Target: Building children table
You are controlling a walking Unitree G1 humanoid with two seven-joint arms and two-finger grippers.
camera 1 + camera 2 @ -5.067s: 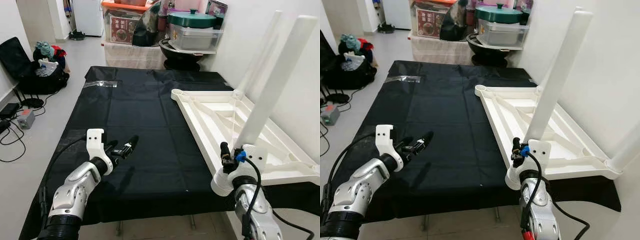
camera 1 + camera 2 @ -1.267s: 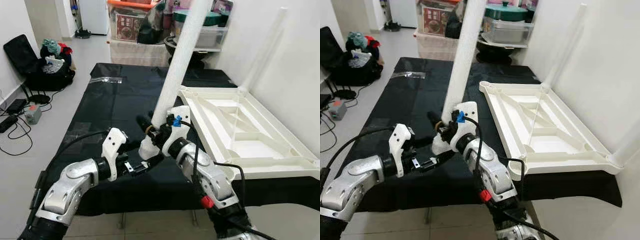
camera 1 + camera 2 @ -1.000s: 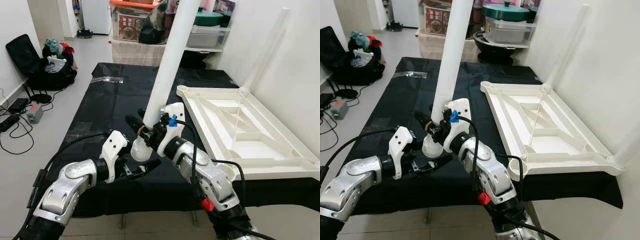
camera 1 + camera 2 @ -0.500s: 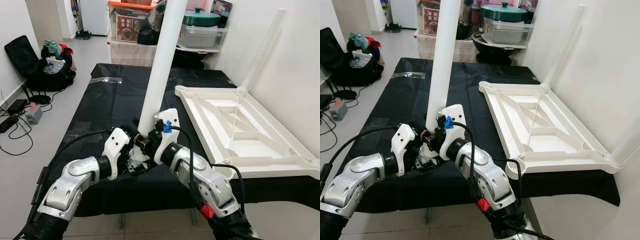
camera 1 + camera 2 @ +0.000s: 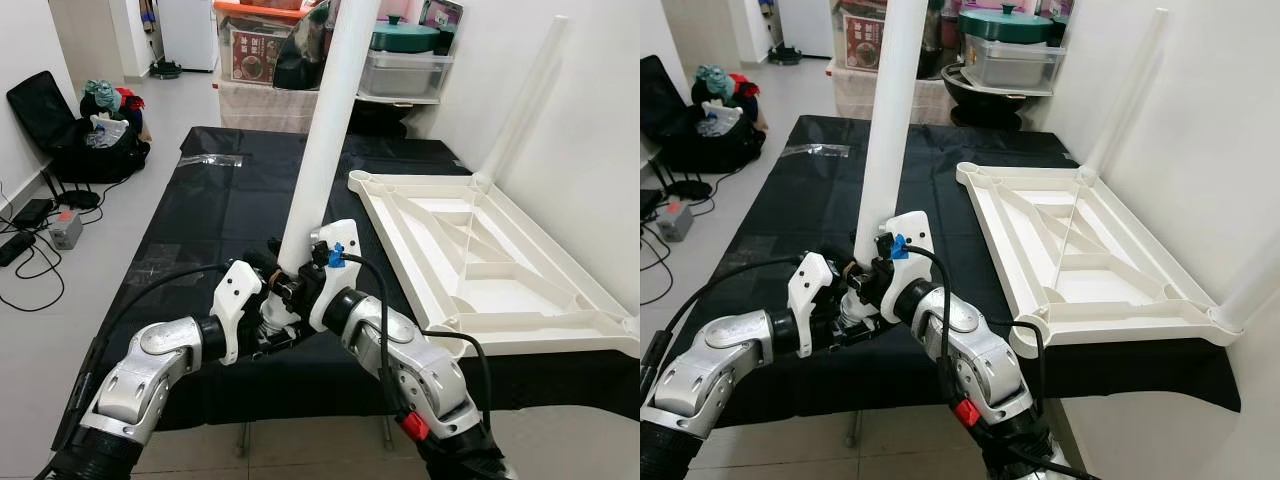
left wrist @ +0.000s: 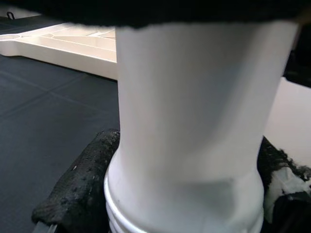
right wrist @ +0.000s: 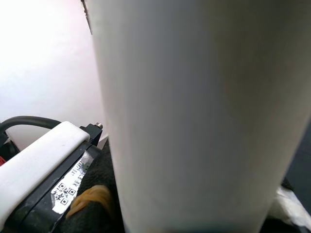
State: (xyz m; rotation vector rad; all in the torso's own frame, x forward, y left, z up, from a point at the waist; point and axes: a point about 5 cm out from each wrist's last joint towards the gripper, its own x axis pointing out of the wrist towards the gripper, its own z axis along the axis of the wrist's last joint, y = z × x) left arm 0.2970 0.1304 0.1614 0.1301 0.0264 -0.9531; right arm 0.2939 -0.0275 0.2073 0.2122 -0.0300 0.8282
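- Where the two arms meet over the near part of the black cloth [image 5: 200, 215], the left gripper [image 5: 268, 330] is clamped on the flared, ridged foot of the white table leg [image 5: 322, 130]; in the left wrist view its black padded fingers [image 6: 80, 182] press against either side of that foot.
- Just above it, the right gripper [image 5: 283, 283] is closed around the same leg a little higher up the shaft, with the right arm reaching in from 5 o'clock; the right wrist view has the white shaft close up.
- The table leg stands nearly upright, leaning slightly toward 1 o'clock, and runs out past the top edge of the head views.
- At 3 o'clock from the grippers lies the white tabletop [image 5: 480, 260], upside down on the cloth, ribbed underside facing up.
- A second white leg [image 5: 520, 100] rises from the tabletop's far corner, slanting toward 1 o'clock against the wall.
- On the floor at 9 to 10 o'clock are a small grey box [image 5: 65, 229] with cables and, farther off, a black bag [image 5: 95, 150] heaped with clothing.
- At 12 o'clock beyond the cloth, a green-lidded pot [image 5: 405, 38] sits on a clear storage box [image 5: 400, 72] among other stored items.
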